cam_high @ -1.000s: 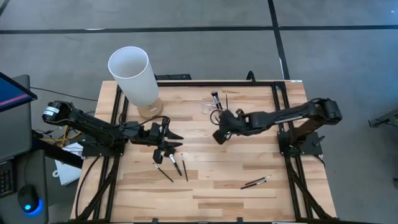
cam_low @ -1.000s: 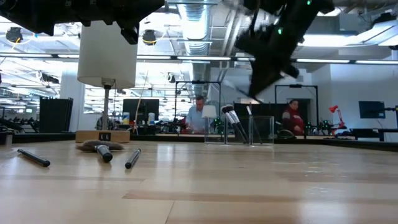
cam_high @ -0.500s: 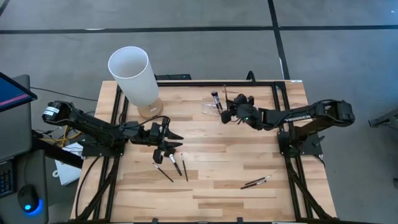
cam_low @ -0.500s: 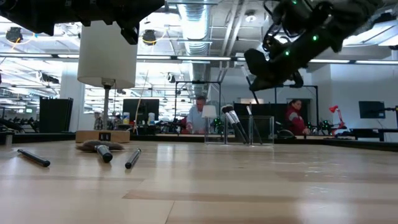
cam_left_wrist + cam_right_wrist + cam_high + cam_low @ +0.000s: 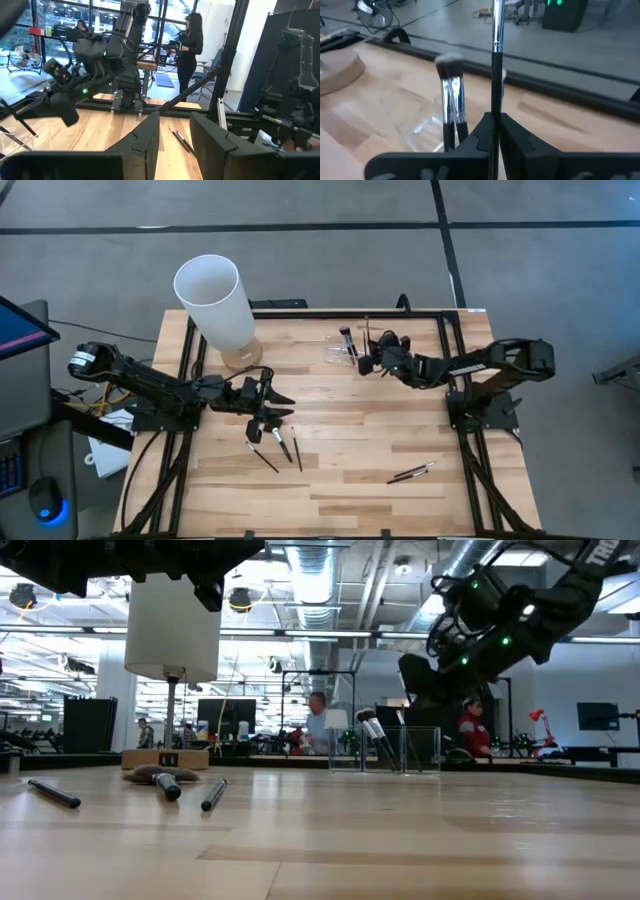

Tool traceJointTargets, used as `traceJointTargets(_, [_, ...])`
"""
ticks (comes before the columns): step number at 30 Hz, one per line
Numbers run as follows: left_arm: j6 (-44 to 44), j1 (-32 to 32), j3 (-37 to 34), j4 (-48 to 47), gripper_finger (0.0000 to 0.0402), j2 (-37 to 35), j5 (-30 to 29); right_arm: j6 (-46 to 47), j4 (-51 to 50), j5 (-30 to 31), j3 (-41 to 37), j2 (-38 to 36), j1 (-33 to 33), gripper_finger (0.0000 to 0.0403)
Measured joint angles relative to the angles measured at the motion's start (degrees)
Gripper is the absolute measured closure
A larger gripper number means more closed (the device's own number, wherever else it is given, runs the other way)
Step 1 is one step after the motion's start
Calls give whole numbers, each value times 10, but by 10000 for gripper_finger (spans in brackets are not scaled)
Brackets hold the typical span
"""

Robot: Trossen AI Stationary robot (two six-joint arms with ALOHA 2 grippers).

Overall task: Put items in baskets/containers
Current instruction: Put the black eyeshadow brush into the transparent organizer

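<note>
My right gripper [image 5: 367,364] is shut on one thin brush [image 5: 495,60], dark-handled with a silver ferrule, right beside the clear holder [image 5: 343,352] at the table's far middle. The holder stands on the table, and three brushes [image 5: 451,95] stick up out of it, bristles up. My left gripper [image 5: 272,406] hovers open at the left, level, above three loose brushes [image 5: 283,446] that lie flat on the table. Two more brushes [image 5: 412,472] lie at the near right. My right gripper pinches the brush's dark handle [image 5: 495,107] between its two fingers, below the silver ferrule. The fingers come from the table's right, slanting slightly down. The brush is lifted clear of the table and sticks out past the fingertips toward the far edge, ferrule end away.
A tall white cylinder [image 5: 215,302] on a wooden base stands at the far left corner. A black frame rail [image 5: 350,313] runs along the table's far edge behind the holder. People show in the room beyond the table [image 5: 318,725].
My right gripper has gone from the table's middle toward the far edge and the holder, staying about as high and still shut on the brush. It has tipped up from pointing steeply down to nearly level, so the brush now points toward the far edge.
</note>
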Motion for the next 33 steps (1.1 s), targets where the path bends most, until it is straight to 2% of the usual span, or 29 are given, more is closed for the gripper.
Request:
traceJointTargets(7, [0, 0, 0, 0, 295, 0, 0, 23, 8, -1, 0, 41, 0, 396])
traceJointTargets(22, [0, 0, 0, 0, 295, 0, 0, 41, 4, 1, 1, 48, 0, 393])
traceJointTargets(33, [0, 0, 0, 0, 295, 0, 0, 51, -6, -1, 1, 41, 8, 331])
